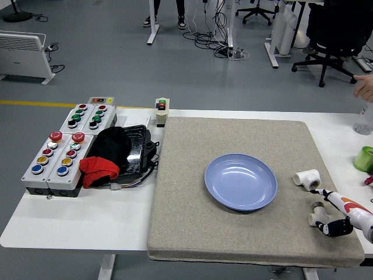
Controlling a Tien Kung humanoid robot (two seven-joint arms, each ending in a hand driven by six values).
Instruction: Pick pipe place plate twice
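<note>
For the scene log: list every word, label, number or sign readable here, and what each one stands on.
No text can be read in this view.
Button boxes: any labels by the coloured buttons are too small to read.
Small switch box: red and green marks only, no legible characters.
Blue plate, white pipe fitting and grey mat: no print visible.
Right hand: orange-red markings, not lettering.

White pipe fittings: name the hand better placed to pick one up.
Right. The right hand is already at the pipe fittings near the mat's right edge, beside the blue plate. No left hand is in view.
</note>
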